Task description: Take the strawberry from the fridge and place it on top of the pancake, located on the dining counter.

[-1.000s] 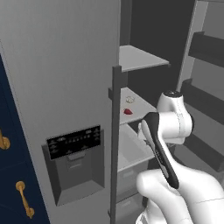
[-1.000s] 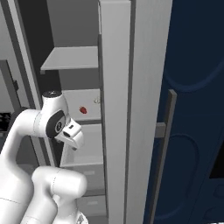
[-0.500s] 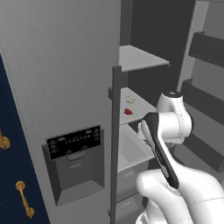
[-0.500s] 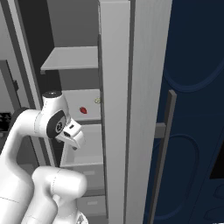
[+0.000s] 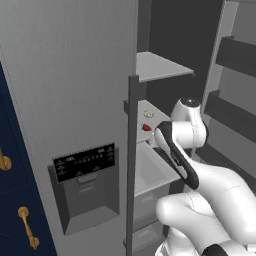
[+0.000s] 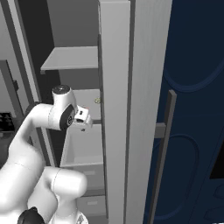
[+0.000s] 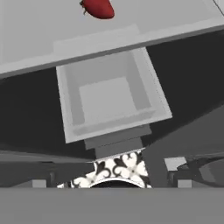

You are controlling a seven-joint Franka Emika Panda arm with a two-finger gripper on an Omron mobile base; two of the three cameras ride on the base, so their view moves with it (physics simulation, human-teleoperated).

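Observation:
The fridge (image 5: pixel 75 75) stands open, its dispenser door on the left. The strawberry (image 5: pixel 146 127), tiny and bright red, lies on a grey inner shelf (image 5: pixel 159 116); it also sits at the top edge of the hand view (image 7: pixel 98 8). My gripper (image 6: pixel 84 121) hovers at the front of that shelf, just short of the berry and above an open drawer. Its fingers are hidden by the hand, so its state is unclear. The pancake and the dining counter are out of view.
A small pale item (image 5: pixel 148 114) lies on the same shelf behind the berry. An open grey drawer (image 7: pixel 109 100) juts out below. Another shelf (image 5: pixel 162 65) sits above. Door racks (image 5: pixel 235 105) line the right side; a navy cabinet (image 6: pixel 197 109) flanks the fridge.
The arm has edged up and forward toward the shelf. In the right base view the hand now covers the strawberry, which showed before.

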